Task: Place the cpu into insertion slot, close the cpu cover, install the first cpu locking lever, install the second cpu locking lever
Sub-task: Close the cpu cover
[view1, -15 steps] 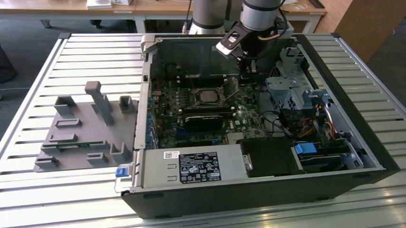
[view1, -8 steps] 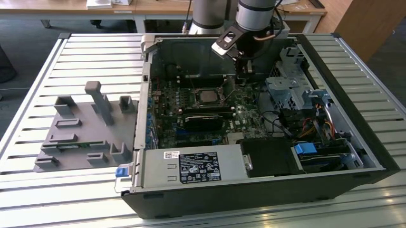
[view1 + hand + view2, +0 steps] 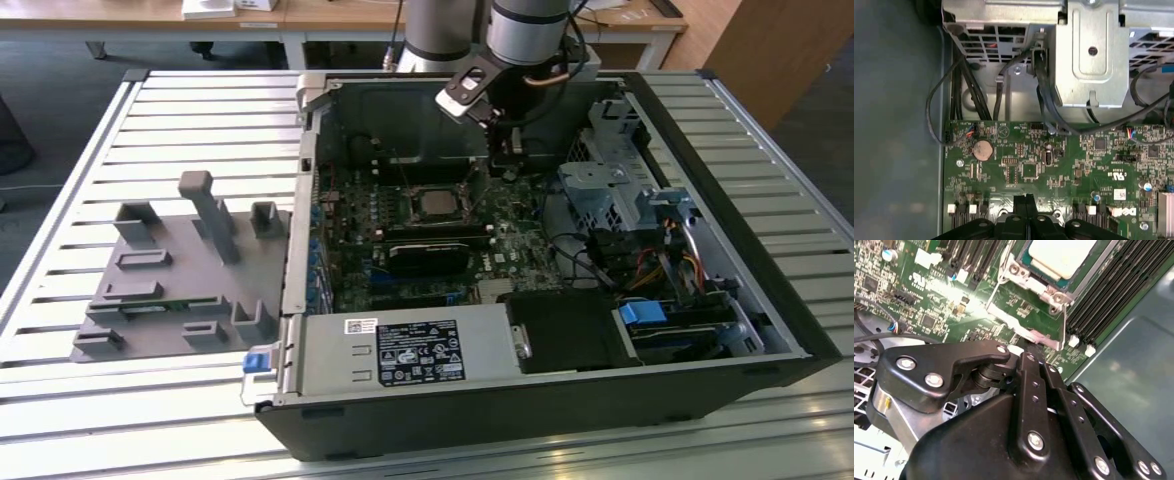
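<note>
The cpu (image 3: 435, 203) shows its silver-grey top and lies flat in the insertion slot (image 3: 412, 204) on the green board. In the second wrist view the cpu (image 3: 1061, 255) sits beyond a thin silver frame, the cpu cover (image 3: 1019, 324), which is swung away from the chip on its hinge so that green board shows through its window. My gripper (image 3: 499, 170) hangs low inside the case, just to the exterior view's right of the socket. Its black fingers (image 3: 1026, 365) are shut together, and their tips (image 3: 1025, 199) are close to the cover's free edge.
The open computer case (image 3: 747, 300) lies on a slatted metal table. A grey fixture plate (image 3: 174, 270) sits at the exterior view's left. A power supply (image 3: 400, 350), a metal drive cage (image 3: 607, 190), loose cables (image 3: 1041, 85) and memory slots (image 3: 1109, 285) crowd the socket.
</note>
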